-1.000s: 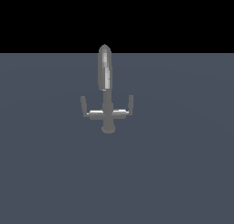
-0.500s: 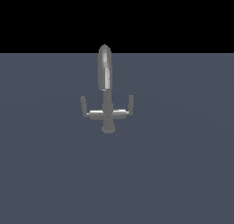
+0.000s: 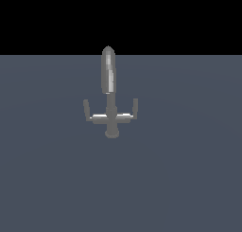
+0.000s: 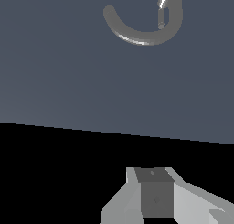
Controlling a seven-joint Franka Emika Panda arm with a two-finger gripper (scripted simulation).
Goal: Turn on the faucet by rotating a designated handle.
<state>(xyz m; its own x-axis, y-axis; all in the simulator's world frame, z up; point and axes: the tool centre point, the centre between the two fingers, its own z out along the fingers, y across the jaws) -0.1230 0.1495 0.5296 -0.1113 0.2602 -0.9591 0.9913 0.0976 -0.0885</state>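
Observation:
The faucet (image 3: 110,113) stands upright on the grey floor in the middle of the exterior view, with a tall round-tipped spout (image 3: 108,70) and a round base (image 3: 111,130). The handle (image 3: 89,113) is the crossbar's left arm, its stubby tip pointing up. The matching right arm (image 3: 133,111) mirrors it. No gripper shows in the exterior view. In the wrist view, grey parts of my gripper (image 4: 154,191) sit at the picture's edge, far from a curved grey faucet part (image 4: 141,35). I cannot tell how the jaws stand.
A flat blue-grey floor (image 3: 189,179) spreads around the faucet, with black background beyond its far edge. No other objects show.

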